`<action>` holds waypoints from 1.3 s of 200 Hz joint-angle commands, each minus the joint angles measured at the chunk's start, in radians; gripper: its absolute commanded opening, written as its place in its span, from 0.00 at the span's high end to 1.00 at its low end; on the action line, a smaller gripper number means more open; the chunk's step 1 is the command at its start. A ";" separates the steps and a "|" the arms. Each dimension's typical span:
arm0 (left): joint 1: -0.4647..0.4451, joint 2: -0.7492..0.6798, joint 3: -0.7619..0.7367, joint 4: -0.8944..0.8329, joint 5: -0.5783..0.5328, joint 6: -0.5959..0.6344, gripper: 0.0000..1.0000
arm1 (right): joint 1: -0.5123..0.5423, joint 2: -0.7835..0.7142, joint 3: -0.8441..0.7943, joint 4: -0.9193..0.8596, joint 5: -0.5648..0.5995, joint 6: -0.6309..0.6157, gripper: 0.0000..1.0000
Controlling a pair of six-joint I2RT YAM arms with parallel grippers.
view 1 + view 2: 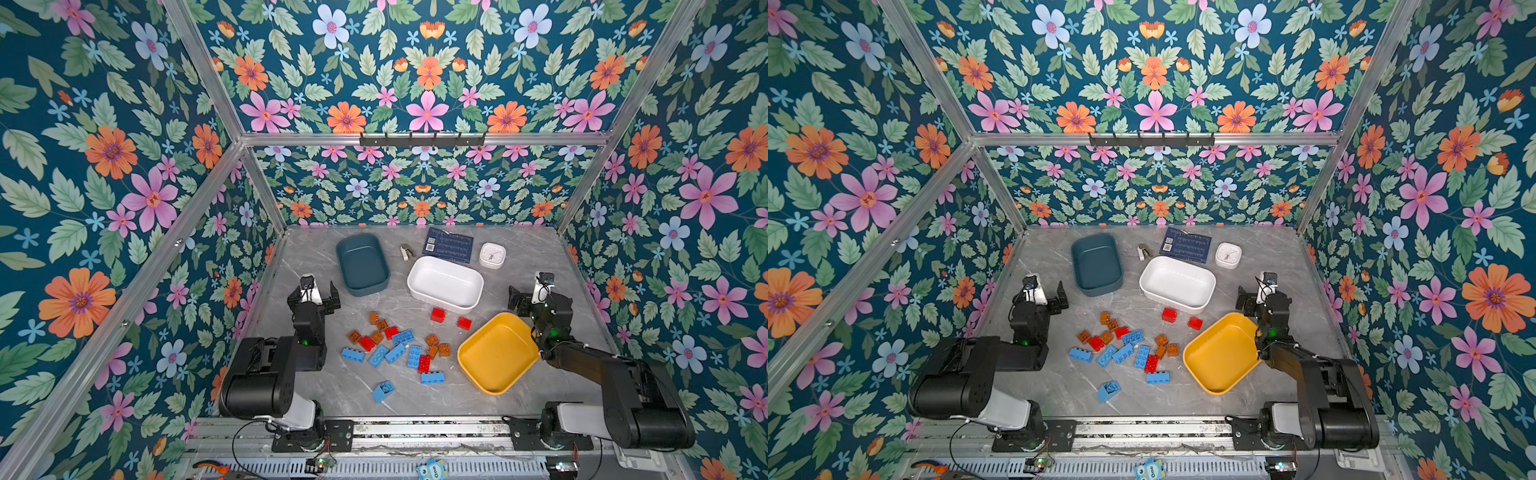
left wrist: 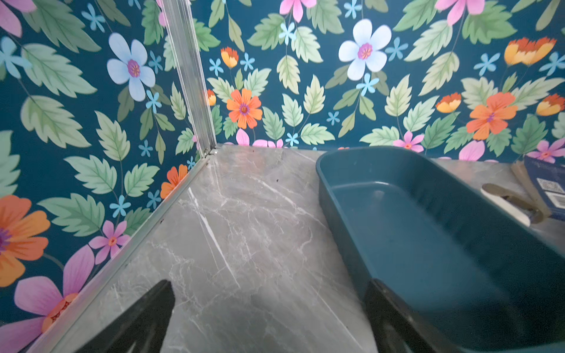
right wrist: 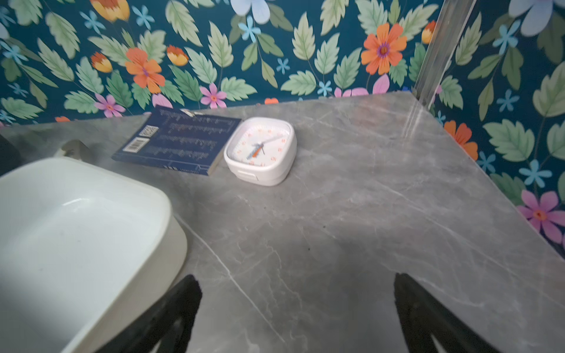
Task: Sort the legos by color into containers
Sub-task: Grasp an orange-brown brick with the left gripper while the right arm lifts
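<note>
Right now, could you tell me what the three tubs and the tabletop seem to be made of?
Teal tub: likely moulded plastic, satin; soft sheen, rounded rim. White tub: probably plastic, glossier; bright highlight inside. Yellow tub: smooth plastic by its look; even colour, rounded corners. Tabletop: grey with white veins, slight sheen; real stone or printed laminate, I cannot tell.

Table (image 1: 519,266): grey marble-look slab, smooth, low sheen, pale veins. Teal tub (image 1: 361,266): smooth plastic, satin. White tub (image 1: 444,282): plastic, glossier, soft highlights on its floor. Yellow tub (image 1: 496,353): smooth plastic, near matt. Legos (image 1: 402,337): hard plastic, studded tops, slight shine. Clock (image 3: 260,149): white plastic case, clear glossy face. Book (image 3: 180,140): dark blue paper cover, matt. Frame post (image 2: 189,76): bare ribbed metal, brushed. Walls (image 1: 104,208): flat printed floral covering, no glare.
</note>
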 commanded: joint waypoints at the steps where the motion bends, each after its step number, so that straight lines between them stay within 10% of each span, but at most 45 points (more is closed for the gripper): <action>1: -0.001 -0.104 0.046 -0.203 -0.014 -0.014 0.00 | 0.000 -0.071 0.015 -0.116 -0.031 -0.019 0.01; 94: -0.006 -0.244 0.440 -1.154 0.064 -0.289 0.00 | 0.000 -0.361 0.178 -0.557 -0.199 0.062 0.01; 260: -0.382 -0.179 0.478 -1.574 -0.023 -0.834 0.06 | 0.245 -0.212 0.574 -1.213 -0.538 0.073 0.01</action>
